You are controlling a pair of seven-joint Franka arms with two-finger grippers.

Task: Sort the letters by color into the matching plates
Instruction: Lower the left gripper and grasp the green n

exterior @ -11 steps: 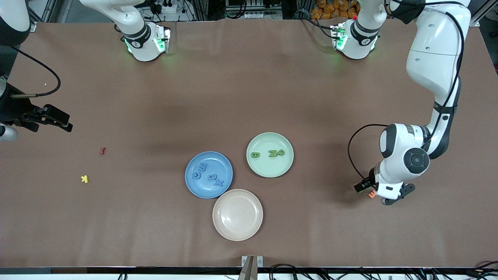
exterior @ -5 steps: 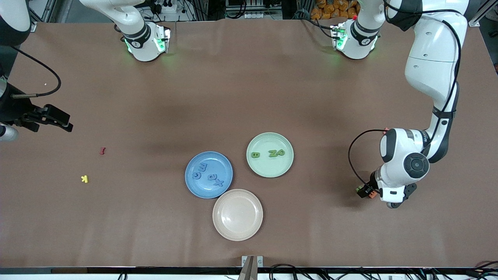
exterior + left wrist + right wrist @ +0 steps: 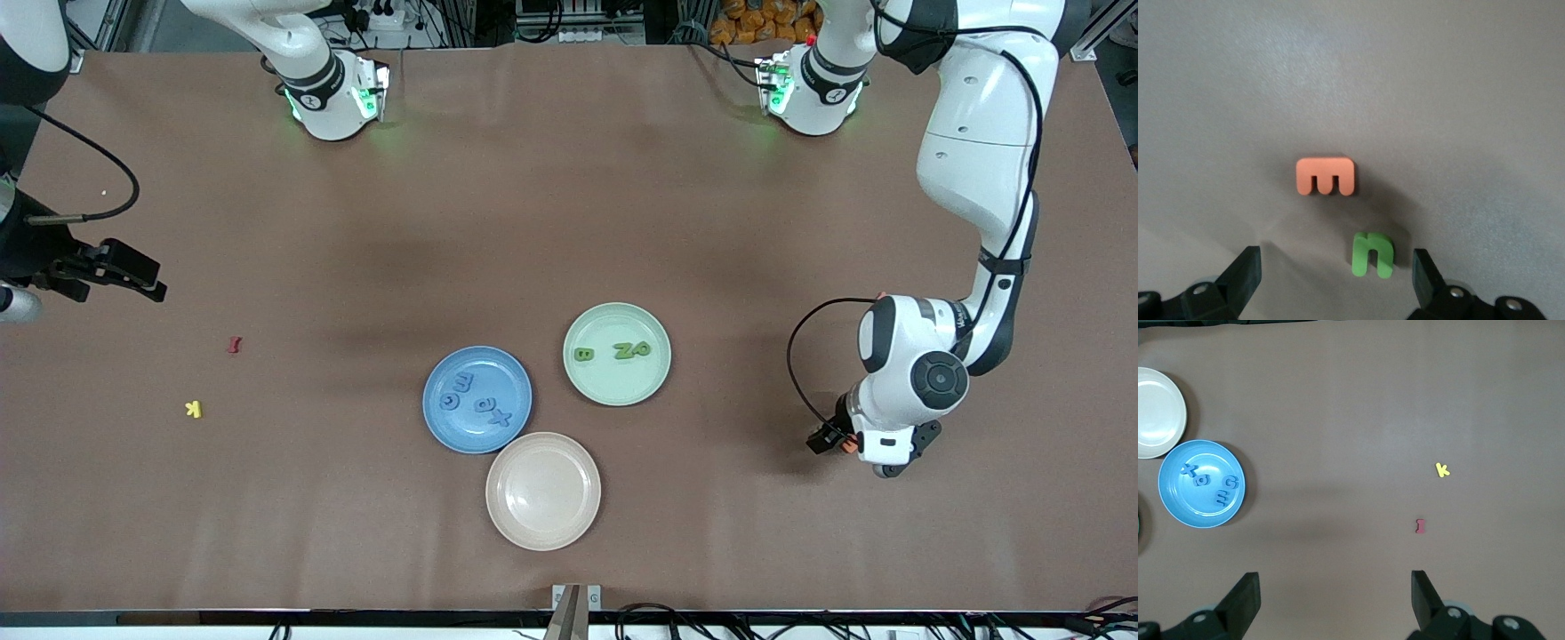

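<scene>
Left hand (image 3: 1331, 280), fingers spread, has drifted toward the plates above the small green foam letter (image 3: 1372, 254), its legs pointing six o'clock

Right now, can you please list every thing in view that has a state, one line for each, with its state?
left gripper: open, low over the green letter
right gripper: open, empty, waiting
green letter: loose on the table, beside the orange letter
blue plate: holds four blue letters
green plate: holds three green letters
beige plate: empty
</scene>
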